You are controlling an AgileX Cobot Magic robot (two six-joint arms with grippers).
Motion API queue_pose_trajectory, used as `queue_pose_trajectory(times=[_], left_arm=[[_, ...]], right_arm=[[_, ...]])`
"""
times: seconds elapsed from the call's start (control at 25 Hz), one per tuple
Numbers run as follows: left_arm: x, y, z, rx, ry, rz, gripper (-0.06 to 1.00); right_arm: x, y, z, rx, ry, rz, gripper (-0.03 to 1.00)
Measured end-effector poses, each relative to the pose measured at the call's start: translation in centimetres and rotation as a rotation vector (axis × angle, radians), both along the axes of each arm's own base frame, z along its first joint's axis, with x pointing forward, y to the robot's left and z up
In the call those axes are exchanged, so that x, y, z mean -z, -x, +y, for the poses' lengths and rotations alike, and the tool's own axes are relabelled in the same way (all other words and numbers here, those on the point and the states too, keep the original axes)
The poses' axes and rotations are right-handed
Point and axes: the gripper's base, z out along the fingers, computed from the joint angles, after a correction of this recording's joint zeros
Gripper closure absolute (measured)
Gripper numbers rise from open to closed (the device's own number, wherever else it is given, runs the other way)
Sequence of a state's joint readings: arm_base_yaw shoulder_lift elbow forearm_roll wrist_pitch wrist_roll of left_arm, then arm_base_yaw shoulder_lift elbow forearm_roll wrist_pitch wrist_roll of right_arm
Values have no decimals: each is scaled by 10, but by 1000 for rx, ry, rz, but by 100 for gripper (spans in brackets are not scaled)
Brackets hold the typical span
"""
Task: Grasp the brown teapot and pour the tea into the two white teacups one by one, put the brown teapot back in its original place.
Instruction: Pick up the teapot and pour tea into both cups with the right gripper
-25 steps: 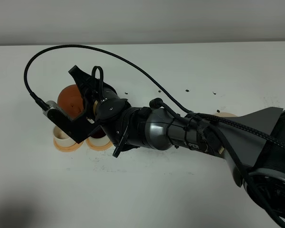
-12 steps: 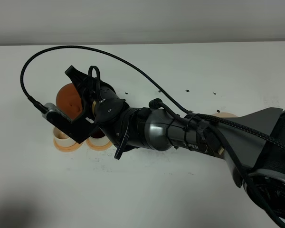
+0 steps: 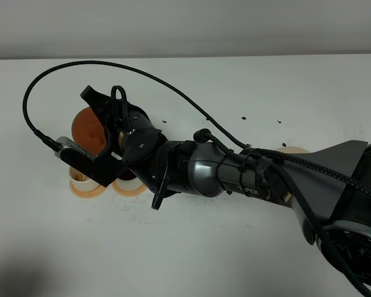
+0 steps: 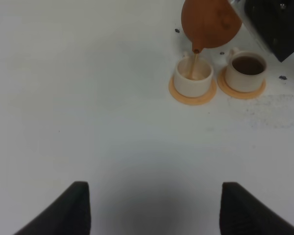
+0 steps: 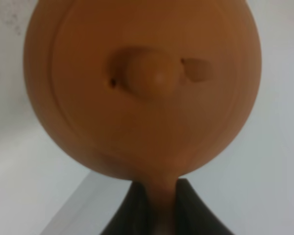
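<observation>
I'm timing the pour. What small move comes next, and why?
Probably tip the brown teapot upright shortly: its stream lands in the teacup under its spout, and the other teacup already holds dark tea.

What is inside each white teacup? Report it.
One teacup holds dark tea, hiding its bottom. The other teacup, under the brown teapot, catches a stream; its level is unclear.
</observation>
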State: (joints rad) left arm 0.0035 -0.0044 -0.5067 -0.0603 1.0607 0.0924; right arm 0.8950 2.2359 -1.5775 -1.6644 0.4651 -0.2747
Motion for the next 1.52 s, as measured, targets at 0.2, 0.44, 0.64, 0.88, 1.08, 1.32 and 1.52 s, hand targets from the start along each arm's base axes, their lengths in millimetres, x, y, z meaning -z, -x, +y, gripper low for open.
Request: queue_pose_trajectory(times=[0.2,0.44,0.64,0.88,1.08,1.32,1.52], left_arm=[[0,0,0,0,0,0,36],[0,0,0,0,0,0,36],[0,0,0,0,0,0,36],[0,0,0,0,0,0,36],[0,0,0,0,0,0,36],[0,0,0,0,0,0,36],[0,0,0,-1,1,0,36]], right_arm=[[0,0,0,-8,10,-8,85],[-1,0,1,-24,26,-27,85],[5,0,1,-26,41,-25,85],[11,-1,1,-28,56,-23,85],[11,-1,1,-31,62,-27,85],[11,-1,0,-38,94,-43,85],[12,-2,0,-37,103,-47,85]])
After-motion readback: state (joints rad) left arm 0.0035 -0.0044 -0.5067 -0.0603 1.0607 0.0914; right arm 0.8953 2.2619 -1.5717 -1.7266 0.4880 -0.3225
